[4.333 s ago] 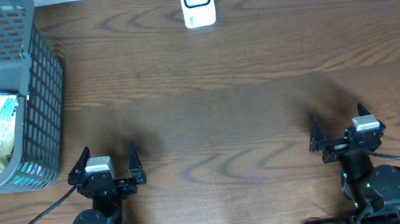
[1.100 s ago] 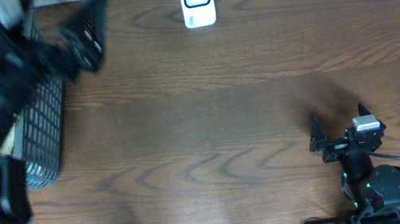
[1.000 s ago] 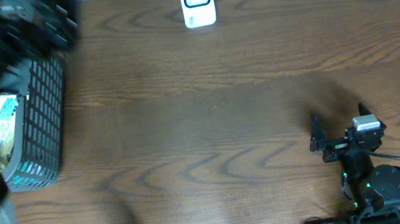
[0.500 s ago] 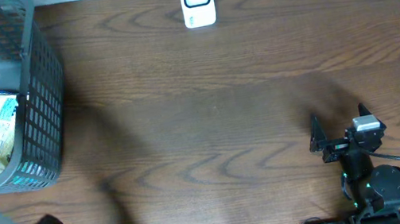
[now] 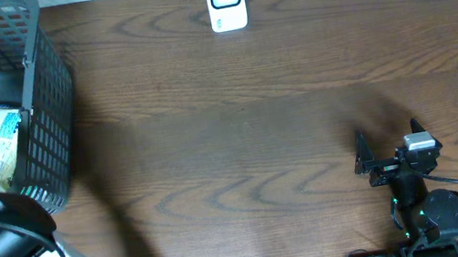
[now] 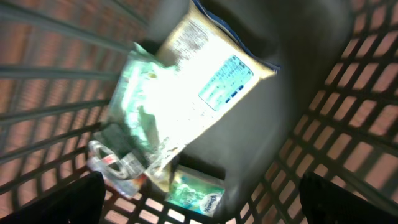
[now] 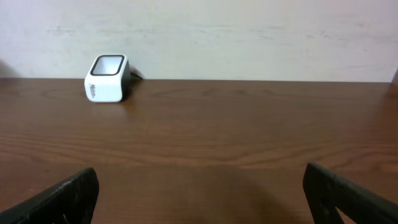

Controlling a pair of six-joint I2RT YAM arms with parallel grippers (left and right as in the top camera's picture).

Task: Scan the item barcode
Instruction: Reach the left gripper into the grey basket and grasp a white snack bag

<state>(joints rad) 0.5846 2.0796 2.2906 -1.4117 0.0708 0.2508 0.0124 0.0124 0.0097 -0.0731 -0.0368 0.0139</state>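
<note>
Here the left hand [image 6: 202, 182] hangs spread wide over the inside of the grey basket [image 5: 48, 92], gripping nothing. Below it lie a pale snack packet [image 6: 211, 81], a crinkled green bag [image 6: 140, 106] and a small tissue pack [image 6: 196, 194]. The right hand [image 5: 386, 138], equally wide and empty, hangs above the surface [image 5: 255, 115], well apart from the white scanner [image 5: 225, 0] at the far edge.

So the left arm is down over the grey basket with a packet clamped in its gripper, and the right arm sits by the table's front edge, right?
No packet is clamped. The left wrist view shows the left gripper open, jaws wide apart over the packets lying in the grey basket. The right gripper does sit by the table's front edge.
</note>
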